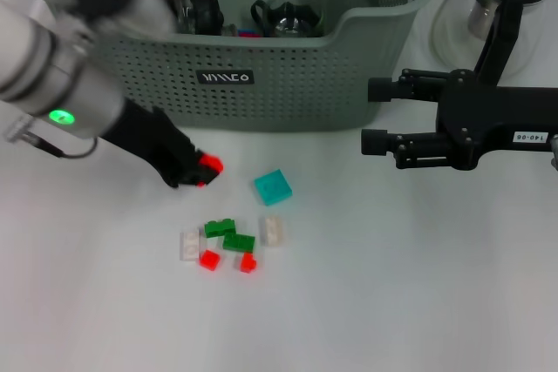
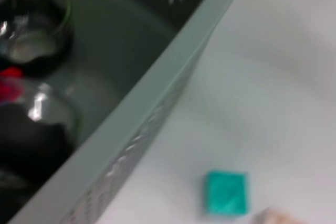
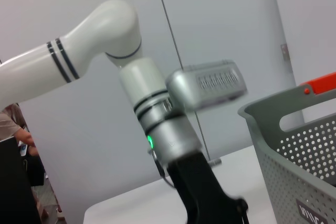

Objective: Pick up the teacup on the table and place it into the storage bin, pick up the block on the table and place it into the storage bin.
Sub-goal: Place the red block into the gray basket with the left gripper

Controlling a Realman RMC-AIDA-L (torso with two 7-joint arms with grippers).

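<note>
The grey-green storage bin [image 1: 261, 84] stands at the back of the table, and its rim [image 2: 157, 98] also crosses the left wrist view. Two dark glass teacups [image 1: 292, 15] [image 2: 31, 35] lie inside it. My left gripper [image 1: 202, 172] hovers low over the table in front of the bin's left half, shut on a small red block [image 1: 210, 164]. Just right of it lies a teal block [image 1: 273, 186] [image 2: 226, 192]. My right gripper [image 1: 373, 115] hangs open and empty beside the bin's right front corner.
A cluster of small green [image 1: 228, 234], white [image 1: 272, 230] and red [image 1: 209, 259] blocks lies below the teal one. A glass teapot [image 1: 488, 6] stands at the back right, behind the right arm. The right wrist view shows the left arm [image 3: 157, 129] and the bin's corner [image 3: 294, 166].
</note>
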